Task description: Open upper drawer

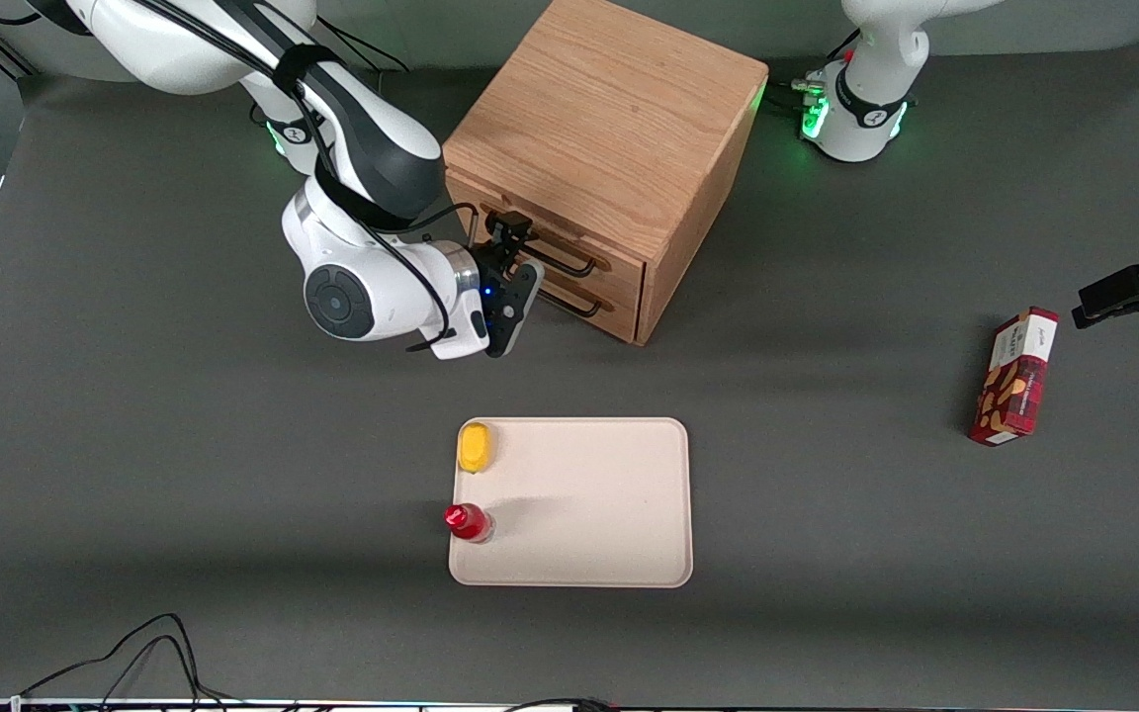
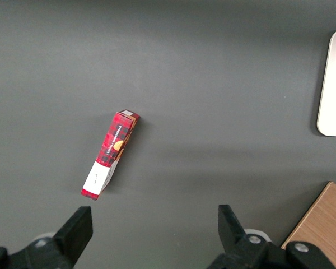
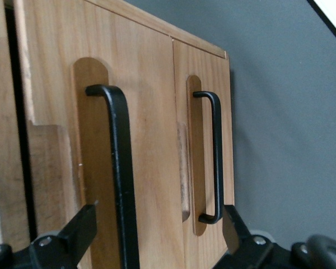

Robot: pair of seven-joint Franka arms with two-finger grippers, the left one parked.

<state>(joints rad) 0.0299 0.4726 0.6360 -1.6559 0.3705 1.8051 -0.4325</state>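
The oak cabinet (image 1: 609,119) stands at the back of the table with its drawer fronts toward the working arm's end. The upper drawer (image 1: 579,237) looks closed, and its long black wire handle (image 1: 555,255) runs along its front. My right gripper (image 1: 522,265) is open, right in front of the drawer fronts at the handle. In the right wrist view the gripper (image 3: 157,224) straddles the upper drawer's handle (image 3: 120,168), which passes close to one fingertip (image 3: 81,224) without touching it. The upper drawer front (image 3: 151,112) is on the left in that view. The lower drawer (image 3: 204,73) and its handle (image 3: 215,151) lie beside it.
A beige tray (image 1: 589,504) lies nearer the front camera than the cabinet, with a yellow object (image 1: 476,447) and a red-capped bottle (image 1: 468,521) on its edge. A red snack box (image 1: 1014,376) lies toward the parked arm's end; it also shows in the left wrist view (image 2: 109,154).
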